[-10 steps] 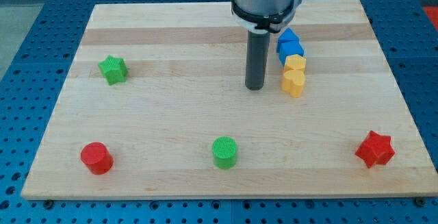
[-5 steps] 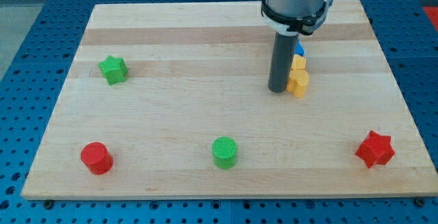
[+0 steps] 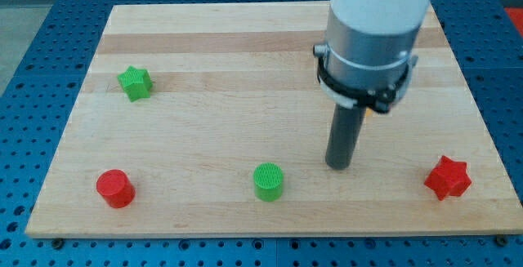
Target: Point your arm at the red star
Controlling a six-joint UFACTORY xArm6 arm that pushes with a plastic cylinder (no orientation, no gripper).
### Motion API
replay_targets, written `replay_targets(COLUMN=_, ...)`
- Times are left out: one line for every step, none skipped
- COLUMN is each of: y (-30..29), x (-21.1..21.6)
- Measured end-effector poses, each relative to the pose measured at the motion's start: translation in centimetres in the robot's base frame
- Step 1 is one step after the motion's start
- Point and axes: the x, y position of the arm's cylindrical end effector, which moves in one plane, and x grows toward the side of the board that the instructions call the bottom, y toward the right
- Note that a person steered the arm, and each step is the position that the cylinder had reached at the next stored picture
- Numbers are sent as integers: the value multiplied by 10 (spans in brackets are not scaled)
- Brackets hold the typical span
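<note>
wooden board (image 3: 204, 136) on blue pegboard (image 3: 33, 71)

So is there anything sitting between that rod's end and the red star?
Nothing visible. My tip rests on bare wood to the view's left of the red star, and the stretch of board between them holds no block. The green cylinder lies on the tip's other side.

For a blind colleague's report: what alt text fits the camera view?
My tip rests on a wooden board, between the green cylinder and the red star, touching neither. A green star and a red cylinder sit at the view's left.
</note>
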Motion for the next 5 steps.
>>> replay_targets(y=3, x=46)
replay_targets(y=25, x=72)
replay_targets(y=51, x=71)
replay_targets(y=98, x=71)
replay_targets(y=137, x=67)
